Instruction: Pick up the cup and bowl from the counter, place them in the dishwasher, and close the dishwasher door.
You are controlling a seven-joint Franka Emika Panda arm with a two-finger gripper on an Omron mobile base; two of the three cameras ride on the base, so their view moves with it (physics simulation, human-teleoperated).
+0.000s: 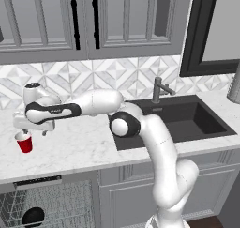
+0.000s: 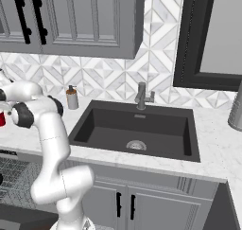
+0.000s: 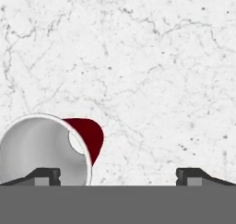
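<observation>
The red cup [image 1: 24, 142] stands upright on the white marble counter [image 1: 79, 147], at its left end. My gripper [image 1: 35, 132] hangs just above and slightly right of it, open and holding nothing. In the hand view the cup [image 3: 44, 149] lies under the left fingertip [image 3: 46, 174], its white inside showing, and the gripper [image 3: 117, 177] spans bare marble. The black bowl [image 1: 33, 216] sits in the wire rack of the open dishwasher [image 1: 61, 199] below the counter. The dishwasher door [image 2: 23, 218] lies lowered under the rack. A sliver of the cup [image 2: 1, 119] shows at the left edge.
A dark inset sink [image 2: 137, 127] with a grey faucet [image 2: 142, 96] lies to the right of the arm. A soap dispenser [image 2: 72, 97] stands by the backsplash. Grey wall cabinets [image 1: 93, 20] hang above the counter. A grey metal object [image 1: 234, 88] stands at the far right.
</observation>
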